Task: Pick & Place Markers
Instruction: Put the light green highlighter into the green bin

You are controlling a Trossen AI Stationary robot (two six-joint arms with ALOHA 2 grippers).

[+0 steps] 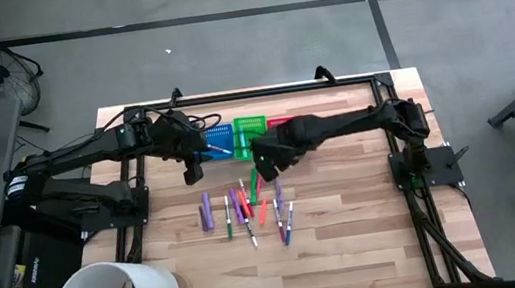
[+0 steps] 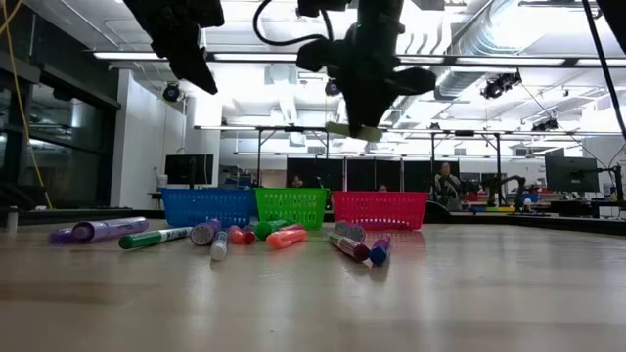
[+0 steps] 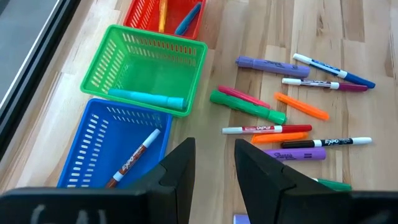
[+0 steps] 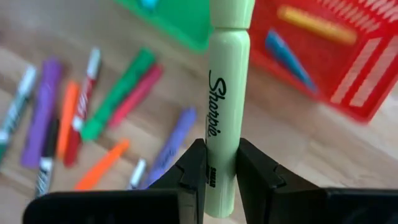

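Counter (image 1: pixel 353 252), wooden, carrying three mesh baskets and a loose scatter of markers.

Left tool (image 3: pixel 211 171): released, nothing between its fingers, raised over the blue basket (image 3: pixel 93 140), at 10 o'clock of the scatter. That basket holds one white marker (image 3: pixel 134 157).

Green basket (image 3: pixel 149 68): centre of the row, one teal marker (image 3: pixel 146 98) inside.

Red basket (image 4: pixel 348 56): right end of the row, a yellow and a blue marker inside.

Right tool (image 4: pixel 222 165): clenched on a pale green Sharpie marker (image 4: pixel 225 93) at mid-barrel, lifted clear of the counter, near the green and red baskets.

Markers (image 1: pixel 247 211): remaining pile at 6 o'clock of the baskets, several touching or crossing. Judged light, stiff, smooth and apt to roll; mid-barrel, across the long axis, looks the sound hold.

Clearance: open counter at 6 o'clock of the pile; basket rims and the neighbouring arm crowd the row.
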